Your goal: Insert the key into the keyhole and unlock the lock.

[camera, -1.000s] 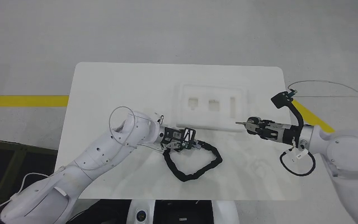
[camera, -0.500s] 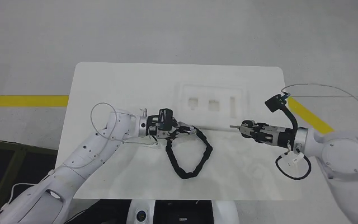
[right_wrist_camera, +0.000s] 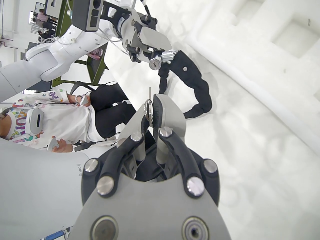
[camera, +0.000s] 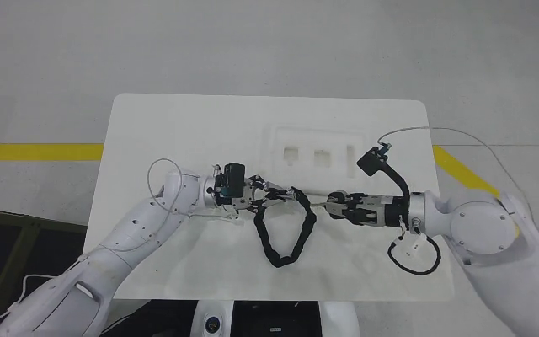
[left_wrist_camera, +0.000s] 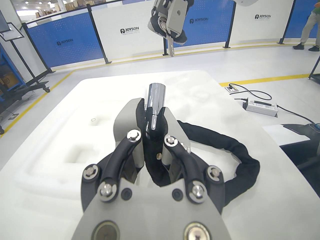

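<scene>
A black fabric-covered chain lock (camera: 278,253) lies in a loop on the white table (camera: 168,135). My left gripper (camera: 268,195) is shut on its end, and the chrome lock cylinder (left_wrist_camera: 156,94) sticks out past the fingertips. The round keyhole (right_wrist_camera: 155,64) faces my right gripper (camera: 333,203), which is shut on the head of a silver key (right_wrist_camera: 150,92). The key (camera: 318,202) points at the cylinder with a short gap between them. In the left wrist view the key (left_wrist_camera: 170,47) hangs beyond the cylinder.
A white foam tray (camera: 278,173) with three recesses sits just behind the two grippers. The chain's loop (right_wrist_camera: 197,88) trails toward the table's front edge. Bare table lies to the left and at the front right.
My right gripper has carried the key leftward toward the lock. My left gripper raised the lock's end off the table and turned the cylinder toward the key; the chain loop drew narrower.
</scene>
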Robot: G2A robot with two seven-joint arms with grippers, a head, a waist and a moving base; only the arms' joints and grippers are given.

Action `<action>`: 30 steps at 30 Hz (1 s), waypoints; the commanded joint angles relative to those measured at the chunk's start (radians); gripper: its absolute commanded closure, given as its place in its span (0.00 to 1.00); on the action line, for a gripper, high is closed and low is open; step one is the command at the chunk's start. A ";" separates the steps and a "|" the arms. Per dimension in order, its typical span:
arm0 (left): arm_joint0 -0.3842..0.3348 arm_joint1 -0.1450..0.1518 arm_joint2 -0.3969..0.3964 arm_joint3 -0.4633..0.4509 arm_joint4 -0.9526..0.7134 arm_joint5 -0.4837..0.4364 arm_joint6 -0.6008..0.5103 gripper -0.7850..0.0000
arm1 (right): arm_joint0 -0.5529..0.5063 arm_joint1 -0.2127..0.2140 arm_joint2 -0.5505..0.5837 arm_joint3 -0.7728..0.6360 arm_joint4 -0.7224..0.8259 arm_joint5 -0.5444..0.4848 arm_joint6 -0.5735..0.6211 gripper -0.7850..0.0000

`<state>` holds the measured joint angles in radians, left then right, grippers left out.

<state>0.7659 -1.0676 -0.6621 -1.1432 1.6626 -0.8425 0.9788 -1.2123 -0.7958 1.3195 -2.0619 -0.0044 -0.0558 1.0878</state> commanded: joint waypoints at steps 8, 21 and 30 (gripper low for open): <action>-0.016 -0.016 0.047 0.032 -0.097 0.054 0.053 1.00 | 0.033 -0.010 -0.057 -0.037 -0.045 0.119 -0.042 1.00; -0.017 -0.016 0.048 0.034 -0.102 0.054 0.053 1.00 | 0.033 -0.010 -0.057 -0.037 -0.045 0.119 -0.042 1.00; 0.028 -0.021 0.025 -0.030 -0.154 0.069 -0.015 1.00 | 0.024 -0.018 -0.101 0.019 -0.057 0.126 -0.075 1.00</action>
<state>0.7861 -1.0882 -0.6360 -1.1703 1.5085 -0.7761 0.9599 -1.1929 -0.8117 1.2293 -2.0570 -0.0617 0.0678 1.0196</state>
